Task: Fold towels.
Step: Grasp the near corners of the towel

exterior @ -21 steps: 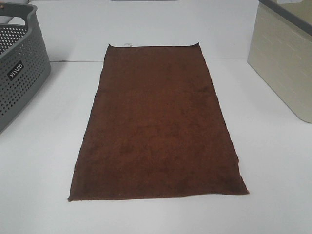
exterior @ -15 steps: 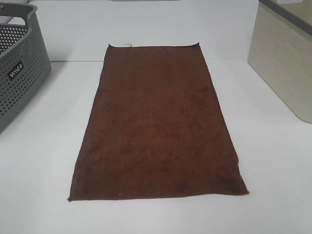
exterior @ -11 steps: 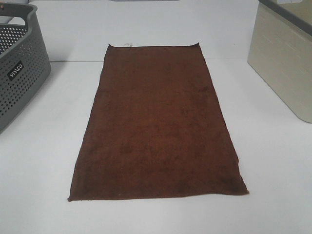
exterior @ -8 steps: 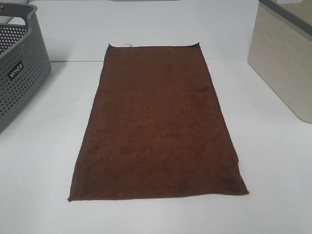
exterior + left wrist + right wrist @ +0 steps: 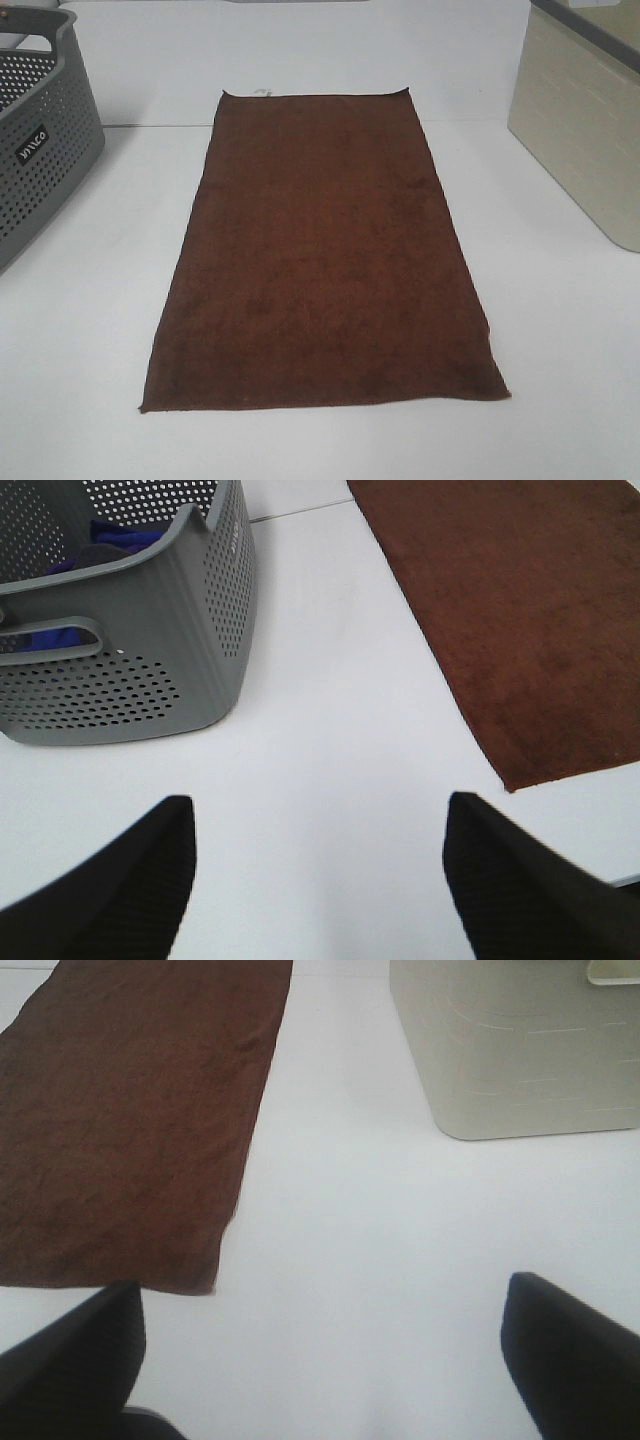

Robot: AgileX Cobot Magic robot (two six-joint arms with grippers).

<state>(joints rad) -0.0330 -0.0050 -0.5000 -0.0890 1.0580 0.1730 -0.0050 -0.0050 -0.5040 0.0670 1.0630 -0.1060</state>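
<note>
Exterior high view, item one: towel point(image 5: 325, 255), dark reddish-brown, fuzzy, spread flat and unfolded on the white desk point(image 5: 90, 330), long sides running away from the robot, small white tag point(image 5: 262, 92) at the far short edge. Neither pincer shows in this view. Item two: left pincer point(image 5: 318, 802), black fingers spread wide apart, nothing between them, over bare desk. The towel lies ahead of it and to its right side, the near corner of the cloth just beyond the right-hand finger and not touching it. Item three: grey basket point(image 5: 150, 670), perforated walls, handle slot in the near wall, standing ahead of the left pincer on its left side, well apart from the towel; blue cloth point(image 5: 110, 535) shows inside it. Item four: right pincer point(image 5: 322, 1285), black fingers likewise spread wide, holding nothing, over bare desk. The towel lies ahead of it and to its left side, near corner close to the left-hand finger and not touching it. Item five: beige bin point(image 5: 510, 1050), smooth walls, rounded corners, standing ahead of the right pincer on its right side, apart from the towel.
</note>
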